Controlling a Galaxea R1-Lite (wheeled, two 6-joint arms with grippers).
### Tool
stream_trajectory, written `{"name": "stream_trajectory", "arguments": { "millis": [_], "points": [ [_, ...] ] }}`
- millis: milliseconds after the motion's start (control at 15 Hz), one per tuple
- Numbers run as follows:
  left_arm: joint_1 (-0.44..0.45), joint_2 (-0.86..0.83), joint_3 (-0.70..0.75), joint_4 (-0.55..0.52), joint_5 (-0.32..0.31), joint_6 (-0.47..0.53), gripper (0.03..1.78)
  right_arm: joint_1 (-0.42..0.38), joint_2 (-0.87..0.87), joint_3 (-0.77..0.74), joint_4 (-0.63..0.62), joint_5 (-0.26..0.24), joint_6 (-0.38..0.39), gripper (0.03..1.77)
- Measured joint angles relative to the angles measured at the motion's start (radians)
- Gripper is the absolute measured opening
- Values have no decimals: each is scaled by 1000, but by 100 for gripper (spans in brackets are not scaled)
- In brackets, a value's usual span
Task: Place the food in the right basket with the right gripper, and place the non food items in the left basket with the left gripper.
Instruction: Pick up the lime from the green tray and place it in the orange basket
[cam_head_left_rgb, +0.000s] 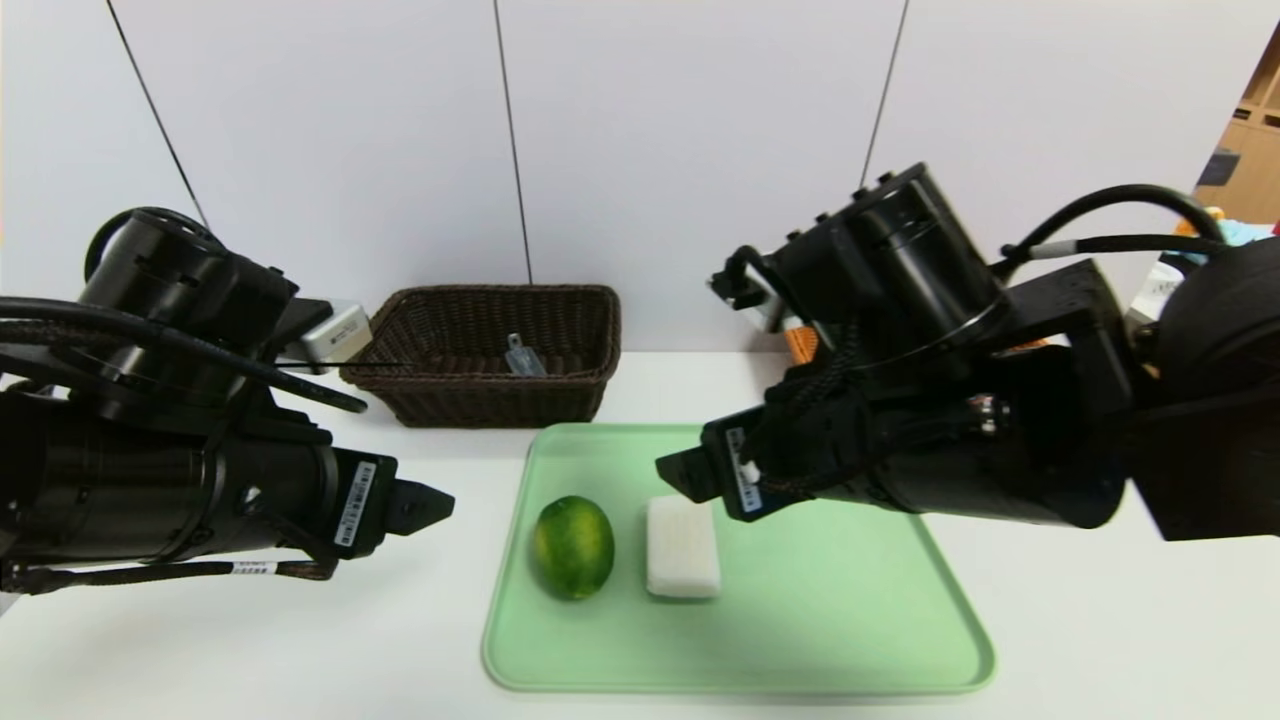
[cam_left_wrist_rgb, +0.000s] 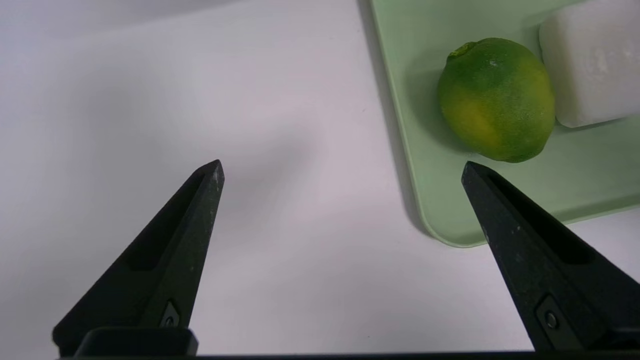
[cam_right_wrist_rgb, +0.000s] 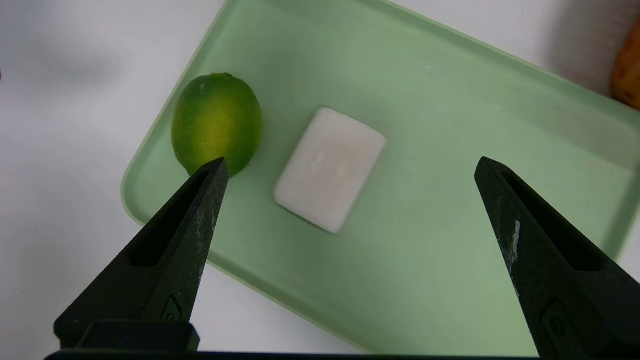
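head view is showing a green tray (cam_head_left_rgb: 850, 640) lying on the white bench (cam_head_left_rgb: 1100, 620), carrying a lime (cam_head_left_rgb: 572, 547) and a white soap bar (cam_head_left_rgb: 682, 546) side by side, just apart. behind the tray, a dark wicker basket (cam_head_left_rgb: 560, 390) is holding a small clear item (cam_head_left_rgb: 523, 357), hard to identify. the right basket is mostly hiding behind the right arm. the left gripper (cam_left_wrist_rgb: 342, 172) is hovering over bare bench beside the tray, jaws spread and empty. the right gripper (cam_right_wrist_rgb: 350, 167) is hanging above the tray, jaws spread and empty too.
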Motion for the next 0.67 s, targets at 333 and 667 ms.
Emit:
{"name": "stream_trajectory", "arguments": {
  "millis": [333, 667],
  "points": [
    [88, -53, 0, 39, 3, 39, 169, 47, 186, -127, -75, 4, 0, 170],
    [186, -115, -3, 71, 5, 101, 169, 71, 327, -232, -75, 6, 8, 170]
  ]
}}
